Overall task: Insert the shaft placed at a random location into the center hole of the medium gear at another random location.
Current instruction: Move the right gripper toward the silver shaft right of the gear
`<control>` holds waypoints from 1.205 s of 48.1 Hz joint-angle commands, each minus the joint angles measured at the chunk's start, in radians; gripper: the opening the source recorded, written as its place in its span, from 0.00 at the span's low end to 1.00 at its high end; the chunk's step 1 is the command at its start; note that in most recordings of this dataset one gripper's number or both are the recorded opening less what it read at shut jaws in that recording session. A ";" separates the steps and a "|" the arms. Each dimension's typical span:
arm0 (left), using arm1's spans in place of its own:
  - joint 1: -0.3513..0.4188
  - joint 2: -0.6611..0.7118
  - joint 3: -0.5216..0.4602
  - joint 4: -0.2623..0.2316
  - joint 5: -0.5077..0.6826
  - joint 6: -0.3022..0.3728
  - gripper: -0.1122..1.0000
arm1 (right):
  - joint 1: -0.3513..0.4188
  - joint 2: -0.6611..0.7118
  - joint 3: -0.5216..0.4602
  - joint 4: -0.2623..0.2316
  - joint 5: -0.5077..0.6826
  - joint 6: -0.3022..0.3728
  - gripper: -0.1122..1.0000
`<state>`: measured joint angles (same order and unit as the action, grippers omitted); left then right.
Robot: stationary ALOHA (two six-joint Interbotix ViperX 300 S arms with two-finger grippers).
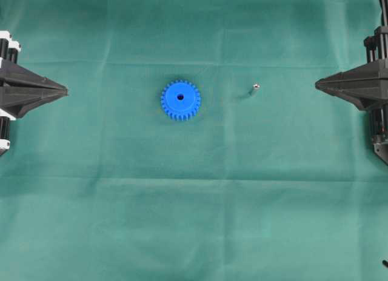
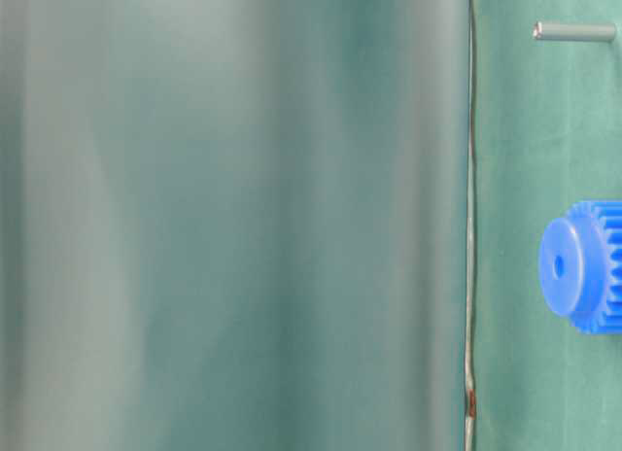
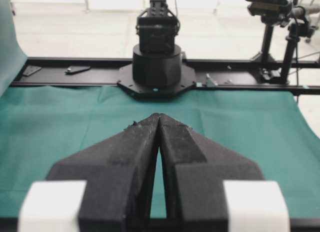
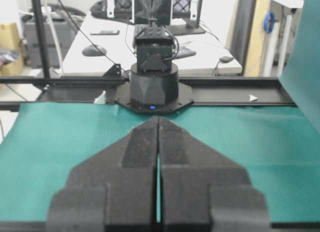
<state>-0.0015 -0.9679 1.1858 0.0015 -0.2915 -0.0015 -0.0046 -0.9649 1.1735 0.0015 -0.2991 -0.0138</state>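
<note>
The blue medium gear (image 1: 180, 100) lies flat on the green cloth left of the middle, its dark center hole (image 1: 180, 97) facing up. The silver shaft (image 1: 254, 88) stands on the cloth to the gear's right, apart from it. The table-level view shows the gear (image 2: 583, 266), its hole (image 2: 559, 266) and the shaft (image 2: 573, 30) at its right edge. My left gripper (image 1: 65, 91) is shut and empty at the left edge, tips together in the left wrist view (image 3: 159, 116). My right gripper (image 1: 317, 83) is shut and empty at the right edge, tips together in the right wrist view (image 4: 158, 119).
The green cloth (image 1: 194, 208) covers the whole table. The opposite arm's black base (image 3: 157, 67) stands at the far end in the left wrist view, and the other base (image 4: 153, 87) in the right wrist view. A blurred green fold (image 2: 233, 218) fills most of the table-level view.
</note>
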 commanded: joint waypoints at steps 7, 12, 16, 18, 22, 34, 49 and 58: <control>-0.002 0.012 -0.035 0.014 0.023 -0.009 0.10 | -0.049 0.035 -0.006 0.003 0.034 0.008 0.11; 0.000 0.009 -0.037 0.014 0.028 -0.011 0.10 | -0.077 0.063 -0.006 0.009 0.037 0.008 0.11; 0.000 0.009 -0.035 0.014 0.028 -0.011 0.10 | -0.097 0.094 -0.003 0.008 0.037 0.008 0.11; -0.002 0.009 -0.035 0.014 0.028 -0.011 0.10 | -0.109 0.110 -0.002 0.008 0.037 0.008 0.11; 0.000 0.009 -0.035 0.014 0.028 -0.012 0.10 | -0.143 0.160 0.003 0.009 0.035 0.009 0.11; -0.002 0.009 -0.035 0.012 0.028 -0.014 0.10 | -0.199 0.328 -0.005 0.025 -0.008 0.009 0.17; -0.002 0.011 -0.035 0.014 0.028 -0.014 0.10 | -0.215 0.575 -0.031 0.025 -0.069 0.008 0.83; -0.002 0.012 -0.034 0.014 0.028 -0.014 0.10 | -0.239 0.710 -0.034 0.025 -0.135 0.008 0.85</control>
<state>-0.0015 -0.9633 1.1766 0.0123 -0.2592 -0.0138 -0.2301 -0.2930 1.1612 0.0230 -0.3973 -0.0138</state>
